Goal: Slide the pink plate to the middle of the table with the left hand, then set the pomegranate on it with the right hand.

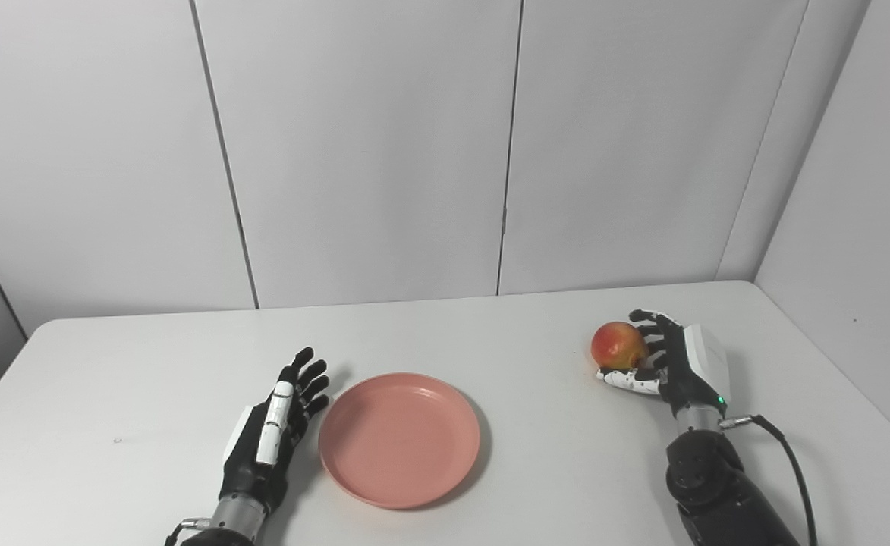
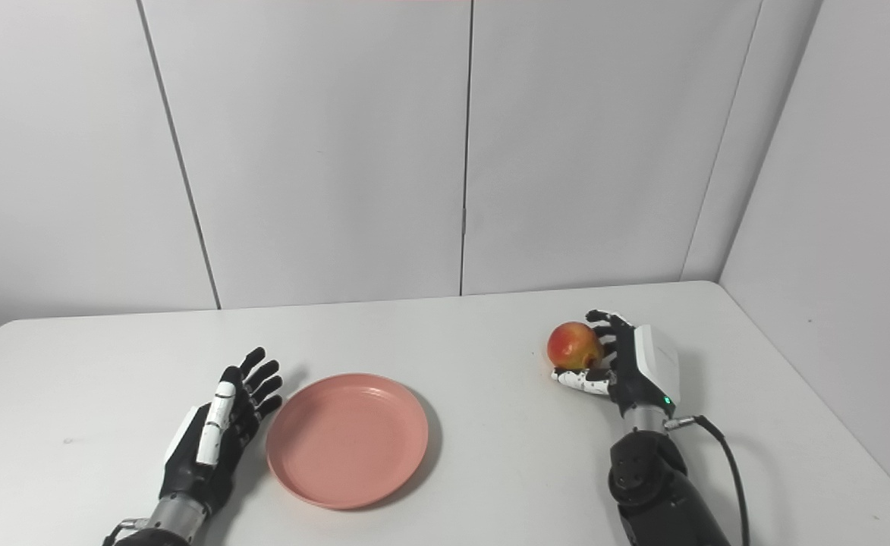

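Observation:
The pink plate (image 1: pixel 400 437) lies flat near the front middle of the white table (image 1: pixel 490 326), with nothing on it. My left hand (image 1: pixel 274 425) rests just left of the plate's rim, fingers straight and spread, open, holding nothing. The red-yellow pomegranate (image 1: pixel 619 345) sits at the right side of the table. My right hand (image 1: pixel 668 360) cups it from the right, fingers curled over its far side and thumb under its near side. The fruit still appears to rest on the table.
White wall panels (image 1: pixel 361 152) stand behind the table, and another wall runs close along its right edge. A black cable (image 1: pixel 794 462) trails from my right wrist. Bare tabletop lies between plate and fruit.

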Controlling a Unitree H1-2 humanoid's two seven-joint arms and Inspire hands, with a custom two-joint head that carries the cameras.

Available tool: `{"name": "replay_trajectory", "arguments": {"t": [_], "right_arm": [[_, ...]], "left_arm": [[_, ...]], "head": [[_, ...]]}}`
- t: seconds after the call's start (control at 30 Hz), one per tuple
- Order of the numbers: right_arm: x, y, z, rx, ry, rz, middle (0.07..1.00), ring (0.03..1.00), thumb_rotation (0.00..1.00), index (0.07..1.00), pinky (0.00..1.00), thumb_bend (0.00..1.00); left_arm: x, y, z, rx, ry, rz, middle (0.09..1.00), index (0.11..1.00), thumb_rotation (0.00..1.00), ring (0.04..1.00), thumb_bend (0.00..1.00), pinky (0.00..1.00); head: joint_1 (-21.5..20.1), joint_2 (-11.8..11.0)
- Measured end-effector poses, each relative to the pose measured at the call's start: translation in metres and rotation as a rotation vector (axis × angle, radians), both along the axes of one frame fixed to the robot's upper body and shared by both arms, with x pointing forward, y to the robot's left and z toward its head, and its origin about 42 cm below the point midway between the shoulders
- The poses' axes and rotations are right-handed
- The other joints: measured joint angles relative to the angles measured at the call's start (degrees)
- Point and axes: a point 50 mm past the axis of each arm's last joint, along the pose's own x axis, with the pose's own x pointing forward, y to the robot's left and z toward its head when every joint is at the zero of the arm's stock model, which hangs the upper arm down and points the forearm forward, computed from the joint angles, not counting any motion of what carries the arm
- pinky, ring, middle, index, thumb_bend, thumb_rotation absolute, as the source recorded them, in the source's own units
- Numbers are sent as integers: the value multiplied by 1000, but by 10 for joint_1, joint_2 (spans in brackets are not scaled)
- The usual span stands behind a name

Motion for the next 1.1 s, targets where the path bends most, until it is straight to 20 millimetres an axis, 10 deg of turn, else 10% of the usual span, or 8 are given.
{"name": "replay_trajectory", "arguments": {"t": [1.1], "right_arm": [[-4,13,16,0,-164,52,476,518,0,510,445,522]], "left_arm": [[-1,-6,-1,22,-1,-4,943,940,1000,939,518,917]], "head": [[22,-3]]}}
